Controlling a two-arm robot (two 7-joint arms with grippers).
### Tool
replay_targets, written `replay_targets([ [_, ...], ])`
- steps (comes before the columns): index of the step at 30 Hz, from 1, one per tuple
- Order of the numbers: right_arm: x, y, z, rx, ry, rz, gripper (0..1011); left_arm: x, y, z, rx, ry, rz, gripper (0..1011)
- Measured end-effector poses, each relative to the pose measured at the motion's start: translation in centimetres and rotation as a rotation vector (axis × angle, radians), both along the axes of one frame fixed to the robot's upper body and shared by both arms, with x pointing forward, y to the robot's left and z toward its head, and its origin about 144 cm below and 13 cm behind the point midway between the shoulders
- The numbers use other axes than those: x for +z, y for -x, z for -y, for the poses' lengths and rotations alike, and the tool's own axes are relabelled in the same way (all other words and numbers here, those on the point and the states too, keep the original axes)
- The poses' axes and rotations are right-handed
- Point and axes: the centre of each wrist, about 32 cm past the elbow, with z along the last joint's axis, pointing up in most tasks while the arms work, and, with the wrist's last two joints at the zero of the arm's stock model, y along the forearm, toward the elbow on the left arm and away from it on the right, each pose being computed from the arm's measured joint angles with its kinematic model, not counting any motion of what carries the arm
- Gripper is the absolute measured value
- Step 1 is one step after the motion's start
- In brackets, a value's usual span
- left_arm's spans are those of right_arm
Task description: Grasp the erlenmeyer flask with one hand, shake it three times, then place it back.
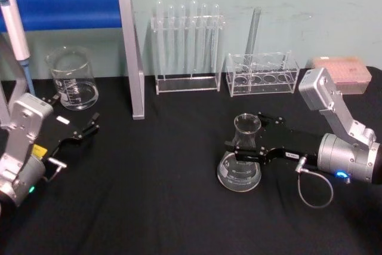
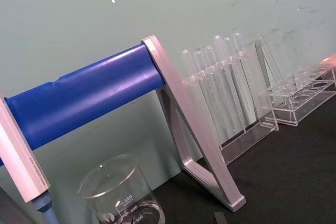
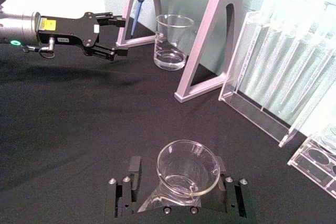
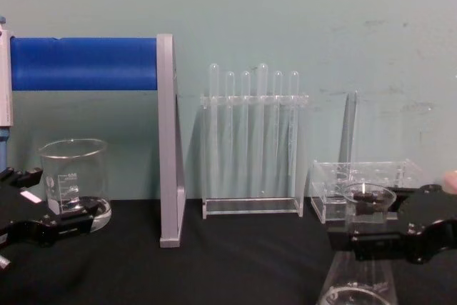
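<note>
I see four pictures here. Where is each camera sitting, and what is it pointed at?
Head: high up, looking down on the table; both arms show, the right gripper around the flask.
Chest: low, looking across at the test tubes; grippers at both edges.
Left wrist: faces the blue stand and beaker.
Right wrist: looks down over its fingers into the flask; the left gripper is beyond.
Every view shows the beaker.

Clear glossy glass erlenmeyer flask (image 1: pixel 240 168), matt black tablecloth (image 1: pixel 149 207), brushed-metal stand (image 1: pixel 132 52)

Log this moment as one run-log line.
right gripper: around erlenmeyer flask neck | flask: on table | left gripper: open, idle near beaker
</note>
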Motion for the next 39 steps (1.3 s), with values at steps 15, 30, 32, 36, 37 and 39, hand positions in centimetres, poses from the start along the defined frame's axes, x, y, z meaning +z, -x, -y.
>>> replay_targets([
  [15, 0.1, 0.0, 0.2, 0.0, -0.007, -0.002, 1002, 0.0, 0.0, 0.0, 0.0, 0.0, 0.0, 1001],
  [30, 0.5, 1.6, 3.9, -0.019, -0.028, -0.023, 1003, 0.0, 0.0, 0.0, 0.0, 0.0, 0.0, 1001],
  [32, 0.6, 1.9, 4.5, -0.025, -0.028, -0.023, 1003, 0.0, 0.0, 0.0, 0.0, 0.0, 0.0, 1001],
  [36, 0.7, 2.7, 5.5, -0.035, -0.026, -0.023, 1003, 0.0, 0.0, 0.0, 0.0, 0.0, 0.0, 1001],
  [37, 0.7, 2.8, 5.6, -0.037, -0.026, -0.022, 1003, 0.0, 0.0, 0.0, 0.0, 0.0, 0.0, 1001],
  [39, 0.8, 3.2, 6.2, -0.044, -0.025, -0.023, 1003, 0.0, 0.0, 0.0, 0.0, 0.0, 0.0, 1001],
])
